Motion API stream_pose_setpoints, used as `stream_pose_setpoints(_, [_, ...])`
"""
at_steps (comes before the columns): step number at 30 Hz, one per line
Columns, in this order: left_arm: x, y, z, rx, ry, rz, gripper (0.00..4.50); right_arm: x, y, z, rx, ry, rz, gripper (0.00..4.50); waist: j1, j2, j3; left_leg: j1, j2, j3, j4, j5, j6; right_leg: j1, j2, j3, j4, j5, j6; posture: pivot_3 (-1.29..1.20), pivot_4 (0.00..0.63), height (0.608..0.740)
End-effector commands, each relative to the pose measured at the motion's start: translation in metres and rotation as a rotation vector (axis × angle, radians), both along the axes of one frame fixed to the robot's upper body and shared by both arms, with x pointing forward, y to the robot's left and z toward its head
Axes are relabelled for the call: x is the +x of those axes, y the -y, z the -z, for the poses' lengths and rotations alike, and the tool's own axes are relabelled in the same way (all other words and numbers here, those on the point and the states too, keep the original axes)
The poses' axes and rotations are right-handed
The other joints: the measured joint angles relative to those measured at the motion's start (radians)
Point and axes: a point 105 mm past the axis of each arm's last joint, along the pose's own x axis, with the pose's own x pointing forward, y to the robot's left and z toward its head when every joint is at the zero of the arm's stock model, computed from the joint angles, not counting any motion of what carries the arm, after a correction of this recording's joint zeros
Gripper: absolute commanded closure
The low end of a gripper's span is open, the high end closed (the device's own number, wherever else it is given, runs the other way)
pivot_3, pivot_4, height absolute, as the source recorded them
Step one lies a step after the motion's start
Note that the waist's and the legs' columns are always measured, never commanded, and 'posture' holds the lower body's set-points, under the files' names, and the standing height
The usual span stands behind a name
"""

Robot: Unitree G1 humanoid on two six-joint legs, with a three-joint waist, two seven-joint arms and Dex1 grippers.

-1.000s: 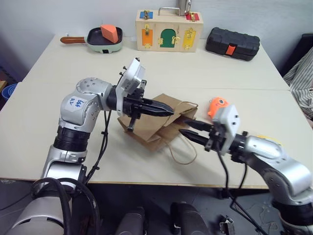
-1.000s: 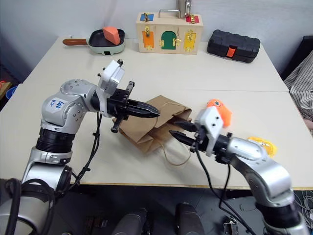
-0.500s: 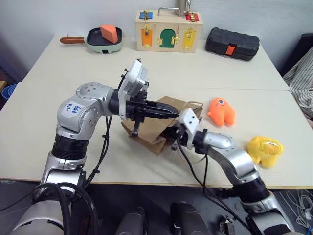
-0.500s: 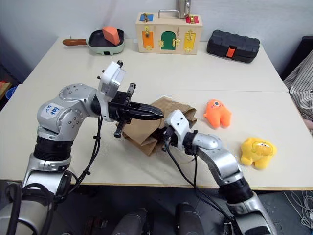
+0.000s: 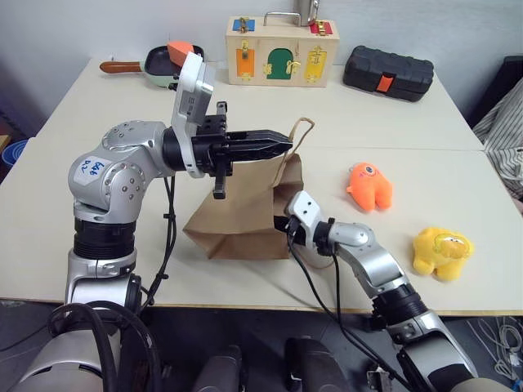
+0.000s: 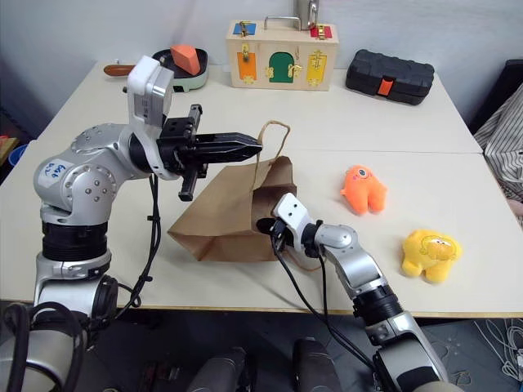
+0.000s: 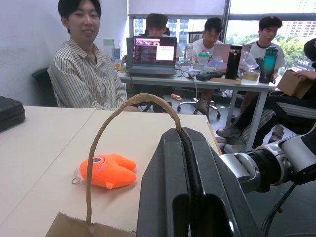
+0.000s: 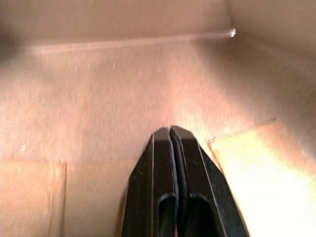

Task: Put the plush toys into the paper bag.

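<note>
The brown paper bag (image 5: 237,214) stands raised on the table with its mouth facing right. My left gripper (image 5: 286,145) points level above the bag, shut on one cord handle (image 7: 106,129) and holding that side up. My right gripper (image 8: 170,129) is shut and empty, its fingers reaching inside the bag's mouth, where the bag wall hides them in the head views. The orange one-eyed plush toy (image 5: 369,186) lies on the table to the right of the bag. The yellow plush toy (image 5: 442,251) sits further right, near the front edge.
At the back of the table are a green pan (image 5: 163,72) holding an orange wedge block (image 5: 178,49), a wooden latch box (image 5: 282,51) and a black case (image 5: 388,72). Several people sit at a desk (image 7: 197,79) beyond the table's right end.
My left gripper has risen with the handle, pulling the flat bag upright and open. My right gripper has shut and moved left and down into the bag's mouth, uncovering both toys.
</note>
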Motion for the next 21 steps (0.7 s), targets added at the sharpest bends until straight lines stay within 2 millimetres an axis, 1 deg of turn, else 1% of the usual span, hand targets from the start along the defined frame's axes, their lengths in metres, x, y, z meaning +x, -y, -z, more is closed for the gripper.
stream_pose_setpoints(1, [-0.012, 0.008, 0.011, 0.049, 0.058, 0.061, 4.5, -0.005, -0.012, -0.008, -0.11, 0.095, -0.148, 4.45, -0.008, 0.0, 0.0, 0.0, 0.0, 0.0, 0.0, 0.0, 0.0, 0.0, 0.0, 0.0, 0.0, 0.0, 0.0, 0.0, 0.15, 0.74])
stream_pose_setpoints(3, [-0.012, 0.012, 0.02, 0.075, 0.061, 0.076, 4.5, -0.009, -0.018, -0.01, -0.208, 0.139, -0.262, 4.45, -0.01, 0.0, 0.0, 0.001, 0.0, 0.0, -0.001, 0.0, -0.001, 0.0, 0.0, 0.0, 0.0, 0.0, 0.0, 0.0, 0.15, 0.74])
stream_pose_setpoints(5, [-0.009, 0.014, 0.024, 0.08, 0.055, 0.08, 4.5, -0.015, -0.025, -0.013, -0.277, 0.163, -0.368, 4.45, -0.011, 0.001, 0.0, 0.001, 0.0, 0.0, -0.001, 0.0, -0.001, 0.0, 0.001, 0.0, 0.0, 0.0, 0.0, 0.0, 0.15, 0.74])
stream_pose_setpoints(8, [-0.005, 0.018, 0.03, 0.101, 0.061, 0.089, 4.5, -0.027, -0.039, -0.023, -0.314, 0.132, -0.513, 4.45, -0.011, 0.001, 0.0, 0.001, 0.001, 0.0, -0.001, 0.0, -0.002, 0.0, 0.001, 0.0, 0.0, 0.0, 0.0, 0.0, 0.15, 0.74])
stream_pose_setpoints(11, [-0.005, 0.022, 0.029, 0.102, 0.074, 0.104, 4.5, -0.033, -0.048, -0.026, -0.311, 0.083, -0.583, 4.45, -0.01, 0.001, 0.0, 0.001, 0.001, 0.0, -0.001, 0.0, -0.002, 0.0, 0.001, 0.0, 0.0, 0.0, 0.0, 0.0, 0.15, 0.74])
stream_pose_setpoints(13, [-0.004, 0.025, 0.023, 0.09, 0.087, 0.11, 4.5, -0.036, -0.051, -0.022, -0.331, 0.063, -0.624, 4.45, -0.009, 0.001, 0.0, 0.001, 0.001, 0.0, 0.0, 0.0, -0.002, 0.0, 0.001, 0.0, 0.0, 0.0, 0.0, 0.0, 0.15, 0.74])
stream_pose_setpoints(15, [-0.003, 0.028, 0.017, 0.079, 0.098, 0.116, 4.5, -0.036, -0.054, -0.017, -0.366, 0.065, -0.637, 4.45, -0.006, 0.001, 0.0, 0.001, 0.0, -0.002, 0.0, 0.0, -0.002, 0.0, 0.0, 0.0, 0.0, 0.0, 0.0, 0.0, 0.15, 0.74])
stream_pose_setpoints(18, [-0.002, 0.031, 0.005, 0.052, 0.113, 0.127, 4.5, -0.025, -0.058, -0.004, -0.42, 0.05, -0.576, 4.45, -0.008, 0.001, 0.001, 0.001, 0.0, -0.002, 0.0, 0.0, -0.002, 0.001, 0.0, 0.0, 0.0, 0.0, 0.0, 0.0, 0.15, 0.74])
stream_pose_setpoints(21, [-0.003, 0.033, -0.006, 0.026, 0.117, 0.136, 4.5, -0.017, -0.058, 0.006, -0.435, 0.019, -0.526, 4.45, -0.01, 0.001, 0.0, 0.001, 0.0, -0.002, 0.0, 0.0, -0.002, 0.0, 0.0, -0.001, 0.001, 0.0, 0.0, 0.0, 0.15, 0.74])
